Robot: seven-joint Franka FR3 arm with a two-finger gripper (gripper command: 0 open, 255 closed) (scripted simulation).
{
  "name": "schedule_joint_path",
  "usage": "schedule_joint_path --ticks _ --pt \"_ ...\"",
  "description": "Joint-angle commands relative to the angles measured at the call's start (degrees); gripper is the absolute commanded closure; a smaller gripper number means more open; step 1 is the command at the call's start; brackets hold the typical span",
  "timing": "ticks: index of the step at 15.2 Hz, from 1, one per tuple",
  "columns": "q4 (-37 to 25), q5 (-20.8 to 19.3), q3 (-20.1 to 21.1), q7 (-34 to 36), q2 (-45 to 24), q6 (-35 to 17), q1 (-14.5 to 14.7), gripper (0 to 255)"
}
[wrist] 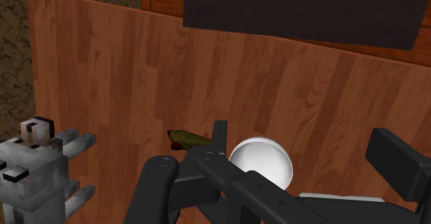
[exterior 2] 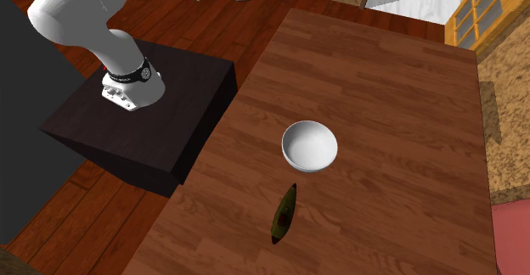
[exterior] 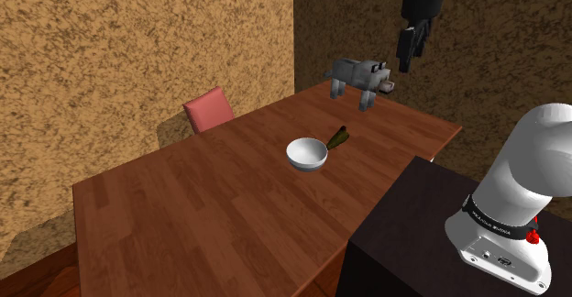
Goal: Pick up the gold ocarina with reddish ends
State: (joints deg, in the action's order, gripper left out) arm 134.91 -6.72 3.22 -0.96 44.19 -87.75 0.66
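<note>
The ocarina (exterior: 337, 137) is a slim olive-gold piece with dark reddish ends, lying flat on the wooden table (exterior: 202, 203) just beyond a white bowl (exterior: 306, 153). The second exterior view has the ocarina (exterior 2: 284, 212) near the table's lower edge, a short way from the bowl (exterior 2: 310, 145). My gripper (exterior: 407, 52) hangs high above the bowl's part of the table, well off the ocarina. From the wrist camera the gripper (wrist: 304, 138) is open with nothing between its fingers; far below lie the ocarina (wrist: 188, 139) and, beside it, the bowl (wrist: 262, 162).
A grey blocky wolf toy (exterior: 359, 77) stands at the table's far corner, far below and well to the side of my gripper; the wrist view also has the wolf toy (wrist: 38, 167). A pink chair (exterior: 209, 109) sits behind the table. My dark stand (exterior 2: 144, 116) adjoins the table's side.
</note>
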Motion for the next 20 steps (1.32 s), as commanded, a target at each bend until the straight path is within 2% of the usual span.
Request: schedule_joint_path --ticks 1,10,20 --pt "0.0 0.0 0.0 0.0 0.0 0.0 0.0 0" --pt "8.8 -8.4 -8.1 -15.7 -7.1 -16.3 0.5 0" --pt "10.2 -16.3 -16.3 -30.9 -24.3 -36.6 0.3 0"
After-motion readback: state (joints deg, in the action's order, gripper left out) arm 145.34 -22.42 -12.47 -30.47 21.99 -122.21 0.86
